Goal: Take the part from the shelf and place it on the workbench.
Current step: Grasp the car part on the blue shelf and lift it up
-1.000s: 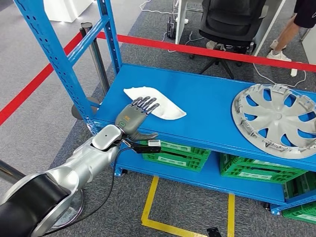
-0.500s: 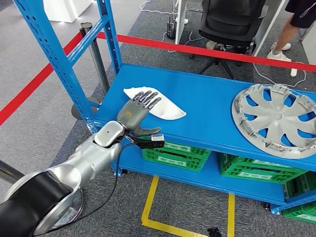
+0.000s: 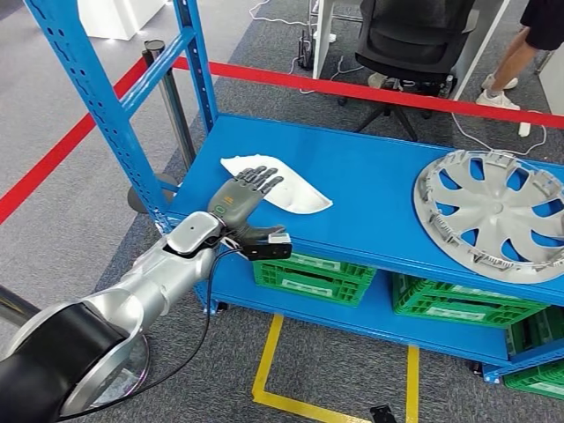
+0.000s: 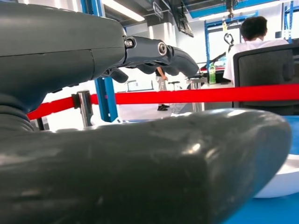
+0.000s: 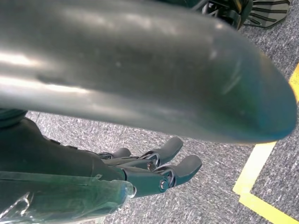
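Fingers of the left hand [image 3: 245, 196], spread and empty above the white part [image 3: 293, 189], should curl under its nine-o'clock edge.

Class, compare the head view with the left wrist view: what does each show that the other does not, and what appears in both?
Head view alone: the silver wheel cover, green crates on the lower shelf level, yellow floor tape.

Left wrist view alone: a green bottle on a far desk and a seated person's head.

Both: the left robot hand open over the white part on the blue shelf, and the red barrier tape.
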